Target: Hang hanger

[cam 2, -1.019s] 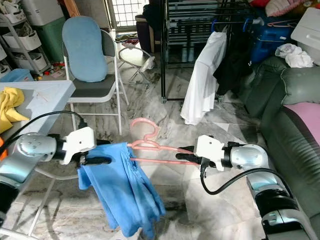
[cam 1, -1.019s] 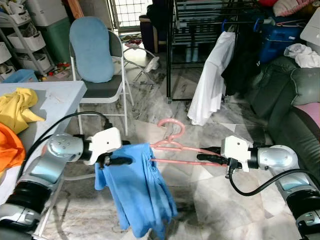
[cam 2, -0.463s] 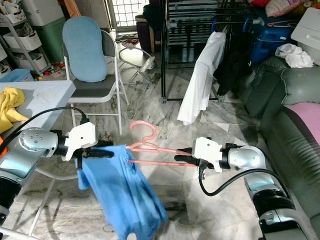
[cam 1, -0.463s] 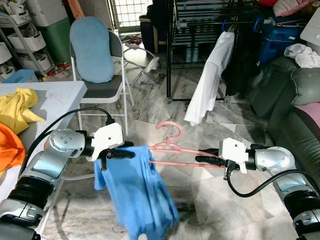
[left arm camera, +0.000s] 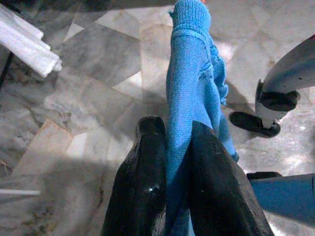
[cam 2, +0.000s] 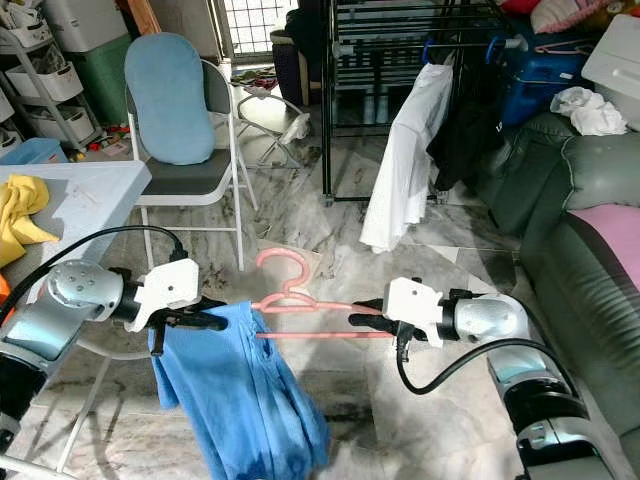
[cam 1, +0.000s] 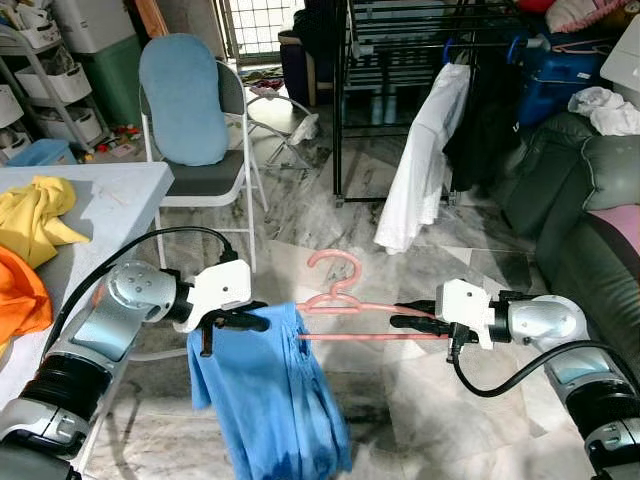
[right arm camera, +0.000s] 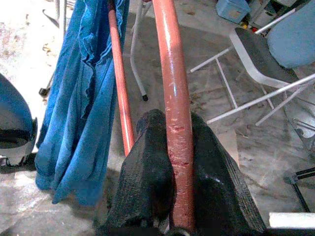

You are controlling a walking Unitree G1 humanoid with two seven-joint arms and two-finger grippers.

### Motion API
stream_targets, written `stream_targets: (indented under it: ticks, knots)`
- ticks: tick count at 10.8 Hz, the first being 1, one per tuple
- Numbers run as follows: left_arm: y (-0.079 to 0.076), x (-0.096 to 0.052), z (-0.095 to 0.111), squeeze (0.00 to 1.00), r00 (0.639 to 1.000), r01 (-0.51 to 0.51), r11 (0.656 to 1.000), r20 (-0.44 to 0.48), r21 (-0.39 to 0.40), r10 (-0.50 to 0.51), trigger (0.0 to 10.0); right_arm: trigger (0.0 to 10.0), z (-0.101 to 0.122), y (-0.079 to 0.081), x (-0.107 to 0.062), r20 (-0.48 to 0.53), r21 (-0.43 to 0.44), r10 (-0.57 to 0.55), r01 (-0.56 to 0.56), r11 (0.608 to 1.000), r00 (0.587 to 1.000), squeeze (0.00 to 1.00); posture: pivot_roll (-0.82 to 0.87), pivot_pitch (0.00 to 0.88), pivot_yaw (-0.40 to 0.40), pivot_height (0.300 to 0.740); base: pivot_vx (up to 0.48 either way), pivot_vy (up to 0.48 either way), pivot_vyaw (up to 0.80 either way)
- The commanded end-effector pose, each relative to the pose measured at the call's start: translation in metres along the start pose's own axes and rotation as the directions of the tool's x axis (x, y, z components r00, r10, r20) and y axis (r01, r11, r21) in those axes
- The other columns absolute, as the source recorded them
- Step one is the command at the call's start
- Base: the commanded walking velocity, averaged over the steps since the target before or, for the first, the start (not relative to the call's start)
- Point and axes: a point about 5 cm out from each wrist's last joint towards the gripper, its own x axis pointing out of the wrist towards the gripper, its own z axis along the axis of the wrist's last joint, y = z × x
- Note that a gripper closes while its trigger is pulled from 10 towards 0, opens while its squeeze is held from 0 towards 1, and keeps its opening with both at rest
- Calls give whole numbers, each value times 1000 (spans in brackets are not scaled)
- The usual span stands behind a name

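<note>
Held level above the marble floor (cam 1: 420, 400), between both arms: a pink hanger (cam 1: 345, 300) with hook uppermost, one end buried in a blue garment (cam 1: 265, 390). Left end effector (cam 1: 245, 320) pinching the garment's top edge, cloth squeezed between the two black fingers (left arm camera: 147, 187) in the left wrist view. Right end effector (cam 1: 410, 314) pressed together on the hanger's upper bar, the scuffed pink rod running between its fingertips (right arm camera: 147, 187), the lower bar alongside and apparently outside the grip. Garment draped down toward the floor in long folds. Behind, a folding chair (cam 1: 200, 180) with a pale blue cushion (cam 1: 180, 100); farther back, a dark clothes rack (cam 1: 400, 60) carrying a white shirt (cam 1: 425, 160). At left, a desk (cam 1: 120, 190) with yellow cloth (cam 1: 35, 215) and orange cloth (cam 1: 18, 295). At right, a dark green sofa (cam 1: 580, 210).
</note>
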Motion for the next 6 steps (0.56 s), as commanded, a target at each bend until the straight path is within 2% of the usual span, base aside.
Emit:
stream_targets:
  ticks: [1,2,6]
  knots:
    - [0,4,0,341,1000,-1,1000,-10,6,1,10000,10000,11,-8,3,50,-42,-33,35,999,998,0,-16,8,75,740,0,0,0]
    - [0,6,3,0,1000,7,1000,27,-10,-7,0,10000,11,-8,3,49,-42,-33,36,999,998,0,-18,9,76,740,0,0,0]
    - [-1,6,7,0,998,11,1000,55,-1,-11,0,10000,11,-9,4,45,-45,-35,37,998,998,0,-18,8,77,740,0,0,0]
